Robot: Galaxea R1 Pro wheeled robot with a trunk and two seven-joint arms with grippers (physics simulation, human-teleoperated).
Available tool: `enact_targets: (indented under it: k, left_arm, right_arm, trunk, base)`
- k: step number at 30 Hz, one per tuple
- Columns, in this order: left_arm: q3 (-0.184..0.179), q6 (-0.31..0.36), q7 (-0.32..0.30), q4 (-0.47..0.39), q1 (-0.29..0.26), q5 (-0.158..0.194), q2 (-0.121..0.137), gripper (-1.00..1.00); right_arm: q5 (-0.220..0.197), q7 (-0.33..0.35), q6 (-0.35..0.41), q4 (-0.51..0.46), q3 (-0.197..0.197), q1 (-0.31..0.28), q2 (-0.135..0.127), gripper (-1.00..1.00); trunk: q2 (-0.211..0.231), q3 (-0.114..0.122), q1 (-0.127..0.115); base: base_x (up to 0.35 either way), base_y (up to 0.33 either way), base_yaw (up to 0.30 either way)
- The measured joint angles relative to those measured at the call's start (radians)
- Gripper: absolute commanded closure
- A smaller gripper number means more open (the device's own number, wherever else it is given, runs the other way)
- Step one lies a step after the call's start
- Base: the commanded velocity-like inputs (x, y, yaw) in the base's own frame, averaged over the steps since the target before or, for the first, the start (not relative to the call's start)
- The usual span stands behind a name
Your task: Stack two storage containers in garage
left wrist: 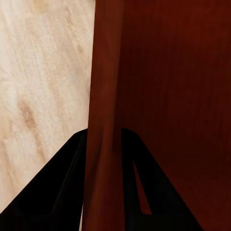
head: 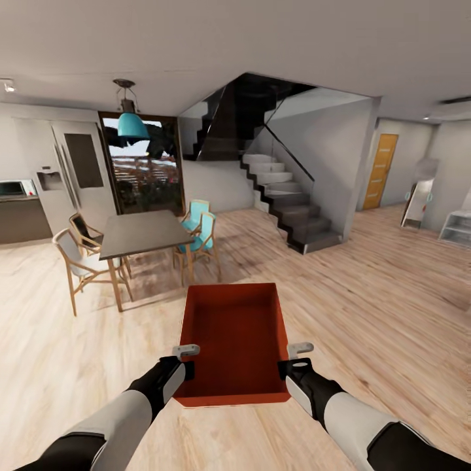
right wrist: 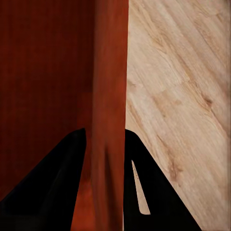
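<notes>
Head view: an orange-red storage container [head: 237,333] (lidless, shallow) hangs between the robot's two arms above a light wood-plank floor [head: 366,307], its open top facing up and its near end closest to the camera. The left gripper [head: 186,361] is clamped over the container's left wall near that end, and the right gripper [head: 292,360] grips the right wall directly opposite. In the left wrist view, the dark fingers [left wrist: 57,192] sit one on each side of the thin red wall [left wrist: 103,120], closed onto it, with floor planks on the outer side and the box's interior on the other. The right wrist view shows the same pinch, its fingers [right wrist: 48,187] straddling the wall [right wrist: 109,110]. Beyond the container stand a dark dining table [head: 140,232] with chairs [head: 78,258], a teal pendant lamp [head: 133,124] and a dark staircase [head: 288,203].
</notes>
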Motion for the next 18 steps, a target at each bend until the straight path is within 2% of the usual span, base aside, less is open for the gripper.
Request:
enact_targets:
  k: [16, 18]
  left_arm:
    - [0.0, -0.001, 0.0, 0.0, 0.0, 0.0, 0.0, 1.0]
    - [0.001, -0.002, 0.0, 0.0, 0.0, 0.0, -0.001, 1.0]
  right_arm:
    - [0.001, 0.0, 0.0, 0.0, 0.0, 0.0, 0.0, 1.0]
    - [-0.001, 0.0, 0.0, 0.0, 0.002, -0.001, -0.001, 1.0]
  trunk:
    - [0.0, 0.0, 0.0]
    - [0.0, 0.0, 0.0]
  base:
    - [0.322, 0.0, -0.241]
    - [0.322, 0.0, -0.113]
